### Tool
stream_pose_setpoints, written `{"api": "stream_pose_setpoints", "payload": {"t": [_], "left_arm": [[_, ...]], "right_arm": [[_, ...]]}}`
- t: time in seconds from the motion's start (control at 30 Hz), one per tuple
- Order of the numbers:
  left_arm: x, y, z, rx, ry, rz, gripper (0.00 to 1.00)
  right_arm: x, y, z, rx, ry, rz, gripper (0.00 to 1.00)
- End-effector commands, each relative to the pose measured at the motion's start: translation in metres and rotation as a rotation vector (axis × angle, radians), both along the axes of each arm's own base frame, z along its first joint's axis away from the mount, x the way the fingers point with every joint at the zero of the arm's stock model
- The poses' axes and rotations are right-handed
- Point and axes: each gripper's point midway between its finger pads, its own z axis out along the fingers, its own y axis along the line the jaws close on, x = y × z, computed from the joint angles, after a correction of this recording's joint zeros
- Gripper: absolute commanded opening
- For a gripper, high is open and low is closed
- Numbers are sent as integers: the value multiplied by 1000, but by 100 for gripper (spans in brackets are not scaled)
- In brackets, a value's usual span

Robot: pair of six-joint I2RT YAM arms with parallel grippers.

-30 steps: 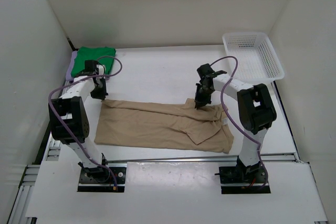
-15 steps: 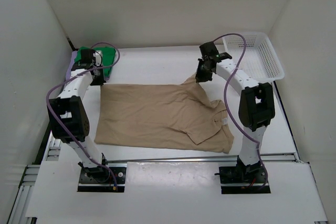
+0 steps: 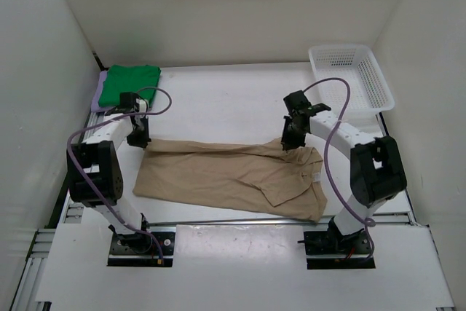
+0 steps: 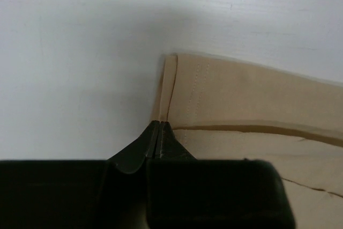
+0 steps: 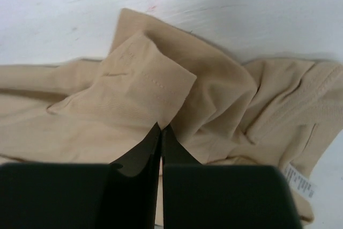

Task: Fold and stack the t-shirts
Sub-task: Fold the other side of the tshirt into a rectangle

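Green folded shirt (image 3: 129, 84): lies at about 10 o'clock on the table (image 3: 218, 92), well apart from the work. It has not moved in the last second.

Left gripper (image 3: 137, 138): its fingers are pressed together on the hem corner of the tan t-shirt (image 3: 218, 176), with no gap showing in the wrist view. Half a second ago it was out toward 12 o'clock, just beside the green shirt. It is now back toward 6 o'clock and low over the table.

Tan t-shirt: lies mid-table as a long band running from 9 to 3 o'clock, with the neck end at 3 o'clock. Half a second ago it was spread as a wide sheet reaching toward 12 o'clock. Its far edge is now carried back over the body, doubling the cloth along its length.

Right gripper (image 3: 290, 141): clamped on a sleeve edge at the bunched shoulder, the fingers closed with cloth between them. It too has swung back from 12 o'clock.

Basket (image 3: 338, 47): sits at 2 o'clock, unmoved, and nothing shows inside it.

Meaning for the task: this looks like a lengthwise fold being laid down. The left end lies flat but the right end is rumpled, so the fold probably needs smoothing there. The cross folds and the move onto the green shirt are not yet done.
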Motion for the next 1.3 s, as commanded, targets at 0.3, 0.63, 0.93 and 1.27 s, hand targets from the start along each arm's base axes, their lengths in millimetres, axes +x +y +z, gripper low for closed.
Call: {"api": "stream_pose_setpoints", "payload": {"t": [0.3,0.63,0.93,1.27], "left_arm": [[-21,9,19,68,-73,26,10],[-32,12,6,86,-42,34,10],[-27,29,12,111,-64,85,21],[-42,29,47,76,-201,100,51]], "right_arm": [[-37,27,15,28,-43,75,0],[-63,18,-1,-3,-5,29,0],[-71,16,-9,-2,21,13,0],[-95,31,-9,33,36,99,22]]}}
